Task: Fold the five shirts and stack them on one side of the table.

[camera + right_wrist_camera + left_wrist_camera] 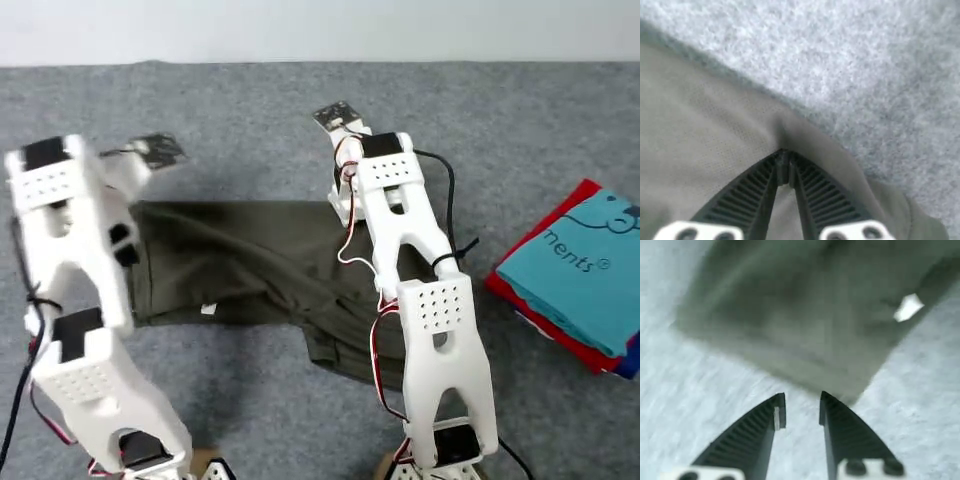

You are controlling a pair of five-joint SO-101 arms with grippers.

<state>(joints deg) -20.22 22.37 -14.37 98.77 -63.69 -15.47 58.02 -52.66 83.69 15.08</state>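
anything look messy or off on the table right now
The olive shirt is not flat: it lies rumpled with long diagonal creases, and the right gripper is shut on a pinch of its edge. The folded stack sits turned at an angle, its red and blue layers peeking out unevenly.

The high camera looks steeply down from above the arms' bases, far enough off to take in the table [250,110] and the whole shirt [240,260]. Each wrist camera sits behind its gripper, facing along the fingers: the left gripper [802,407] has the shirt's edge just beyond its tips, while the right gripper [784,165] is much closer, tips on the cloth. All three views share the shirt and the table.
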